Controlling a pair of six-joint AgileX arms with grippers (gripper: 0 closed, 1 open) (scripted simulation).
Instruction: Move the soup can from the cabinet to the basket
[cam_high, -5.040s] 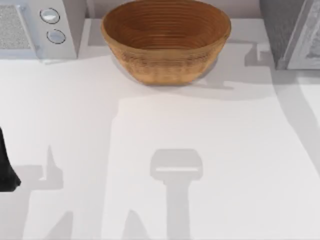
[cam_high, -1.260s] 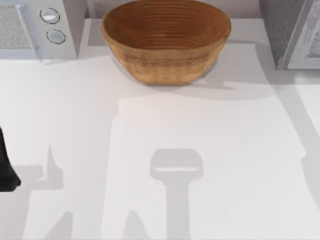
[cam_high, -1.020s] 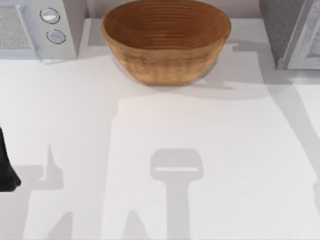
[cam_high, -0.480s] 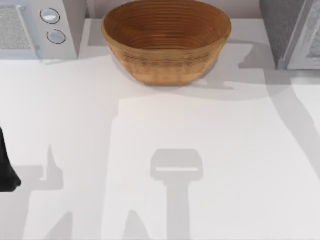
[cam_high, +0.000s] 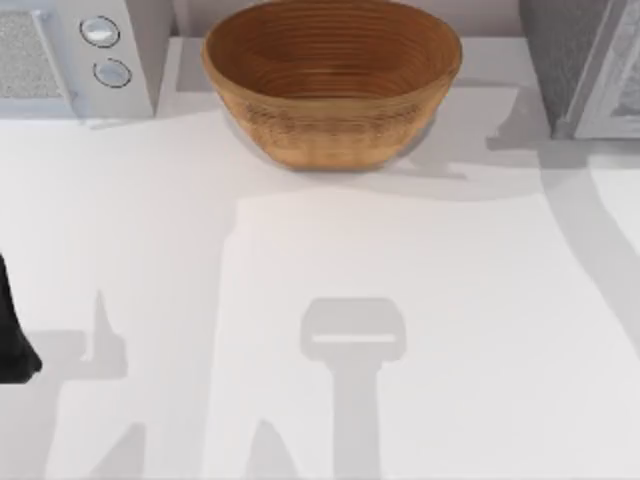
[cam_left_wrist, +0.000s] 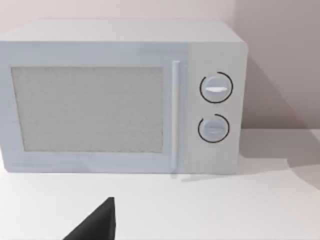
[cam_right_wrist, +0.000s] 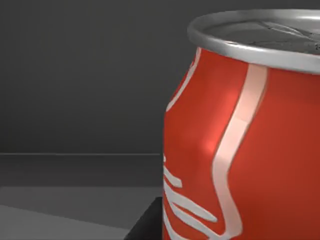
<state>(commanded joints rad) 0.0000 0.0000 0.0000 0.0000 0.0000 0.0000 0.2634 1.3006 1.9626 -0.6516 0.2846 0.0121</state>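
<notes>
The brown wicker basket (cam_high: 332, 80) stands at the back middle of the table with nothing in it. In the right wrist view a red can (cam_right_wrist: 245, 150) with a white curved stripe, a tapered shoulder and a silvery top rim stands very close, inside the dark grey cabinet (cam_right_wrist: 75, 75). It looks like a drink can, and its lower part is cut off. This is the soup can. A dark part of my right gripper (cam_right_wrist: 146, 226) sits beside this can's base. My left arm (cam_high: 12, 335) is parked at the table's left edge.
A white microwave (cam_high: 75, 55) with two round knobs stands at the back left, and the left wrist view faces its door (cam_left_wrist: 90, 110). The grey cabinet (cam_high: 585, 65) stands at the back right. Arm shadows lie across the white table (cam_high: 320, 250).
The right arm's shadow near the cabinet has shifted slightly on the table. The basket and my left arm have stayed where they were.
</notes>
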